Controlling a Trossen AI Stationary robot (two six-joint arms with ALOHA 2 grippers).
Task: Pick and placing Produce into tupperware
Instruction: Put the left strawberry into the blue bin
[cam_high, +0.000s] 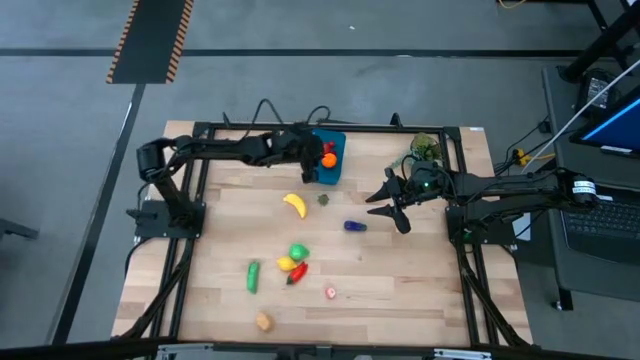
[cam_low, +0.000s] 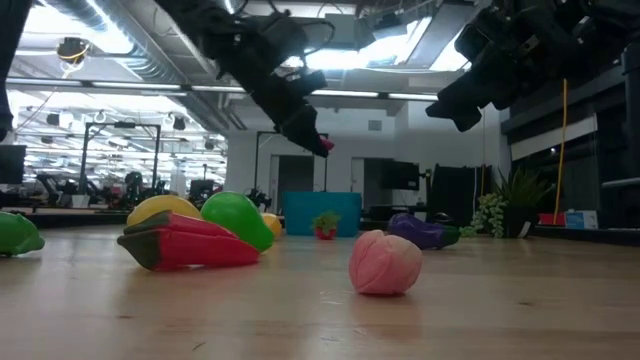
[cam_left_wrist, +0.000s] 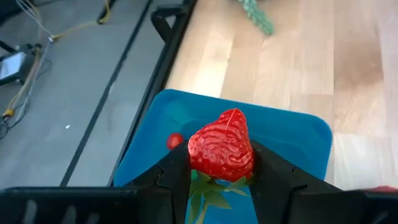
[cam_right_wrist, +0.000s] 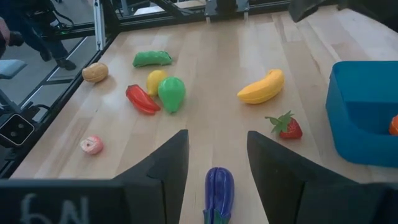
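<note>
Left pincer (cam_left_wrist: 214, 177): pinching a strawberry (cam_left_wrist: 222, 148) over the blue tub (cam_left_wrist: 292, 134)
Right pincer (cam_right_wrist: 214, 155): spread apart above the eggplant (cam_right_wrist: 218, 186)

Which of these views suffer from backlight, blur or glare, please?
Low view: bright ceiling lights behind turn both arms into dark silhouettes, and the near pink toy looks soft. Left wrist view: the strawberry in the left gripper is sharp over the teal tub. High view: evenly lit, no glare.
</note>
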